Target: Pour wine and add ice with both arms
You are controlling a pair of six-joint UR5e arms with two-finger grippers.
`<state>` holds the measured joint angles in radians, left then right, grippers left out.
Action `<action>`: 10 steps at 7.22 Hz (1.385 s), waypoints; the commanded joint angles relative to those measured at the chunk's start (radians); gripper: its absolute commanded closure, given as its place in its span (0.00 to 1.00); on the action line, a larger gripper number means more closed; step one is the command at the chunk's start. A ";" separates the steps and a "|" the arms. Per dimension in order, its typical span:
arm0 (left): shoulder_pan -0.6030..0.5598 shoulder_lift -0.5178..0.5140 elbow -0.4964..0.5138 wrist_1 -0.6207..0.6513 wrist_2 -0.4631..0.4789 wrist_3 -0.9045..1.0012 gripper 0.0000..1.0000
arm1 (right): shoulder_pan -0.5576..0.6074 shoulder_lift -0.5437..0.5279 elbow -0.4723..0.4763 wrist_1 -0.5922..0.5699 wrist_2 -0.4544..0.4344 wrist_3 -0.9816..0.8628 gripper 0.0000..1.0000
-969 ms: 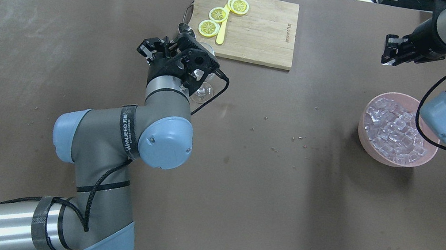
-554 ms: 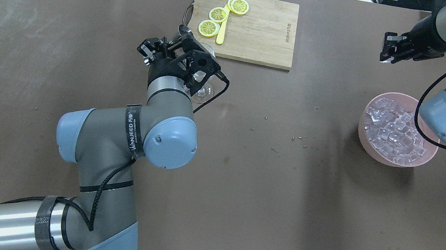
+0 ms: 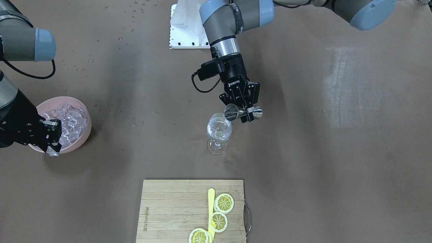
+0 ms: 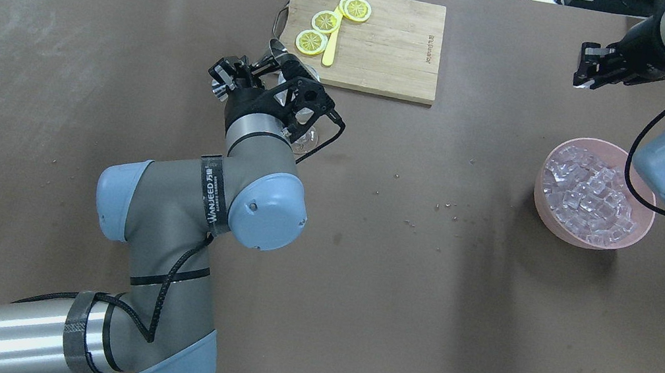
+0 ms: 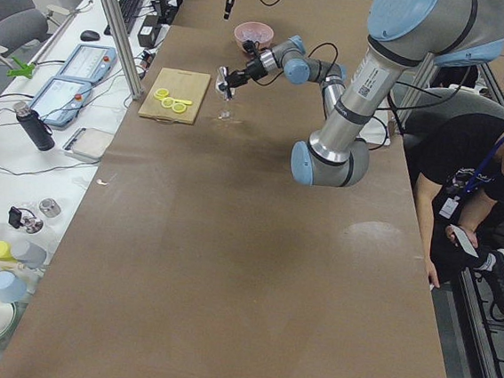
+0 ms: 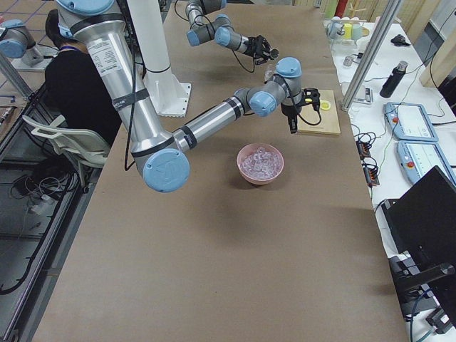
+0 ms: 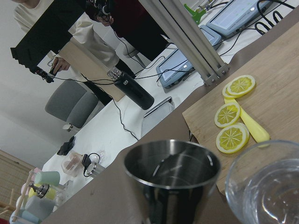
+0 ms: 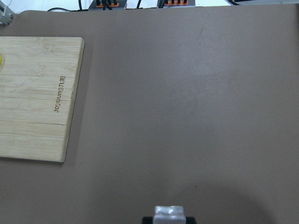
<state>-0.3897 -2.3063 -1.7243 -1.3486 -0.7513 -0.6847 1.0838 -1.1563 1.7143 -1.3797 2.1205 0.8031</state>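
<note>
The flat matte brown bench [image 4: 417,327] is speckled with clear water drops. The pale rectangular bamboo chopping board [image 4: 388,48] shows straight plank stripes and a small dark stamp. On the board, round yellow lemon slices [image 4: 311,42] have white spokes, beside a plain yellow stick [image 4: 329,52]. Away from the board, the round pink bowl [image 4: 565,233] holds small clear glassy ice cubes [image 4: 588,194], whitish at the edges. The double-ended steel jigger [image 3: 232,112] is mirror-silver, the left hand [image 3: 248,114] black, and the grey tubular arms [image 4: 169,207] have light-blue caps.
</note>
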 commanded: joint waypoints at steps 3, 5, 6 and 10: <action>0.000 -0.013 0.005 0.057 0.001 0.013 0.86 | 0.039 0.012 0.004 -0.018 -0.005 -0.011 1.00; 0.000 -0.013 -0.004 0.082 0.001 0.033 0.86 | 0.065 0.006 0.005 -0.021 0.009 -0.068 1.00; 0.000 -0.012 -0.024 0.050 -0.002 0.011 0.86 | 0.061 0.013 -0.007 -0.039 0.006 -0.065 1.00; -0.024 0.117 -0.113 -0.290 -0.002 -0.027 0.86 | 0.038 0.078 -0.024 -0.081 0.018 -0.052 1.00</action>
<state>-0.3998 -2.2495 -1.8012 -1.5408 -0.7526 -0.6862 1.1338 -1.0980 1.6989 -1.4572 2.1308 0.7451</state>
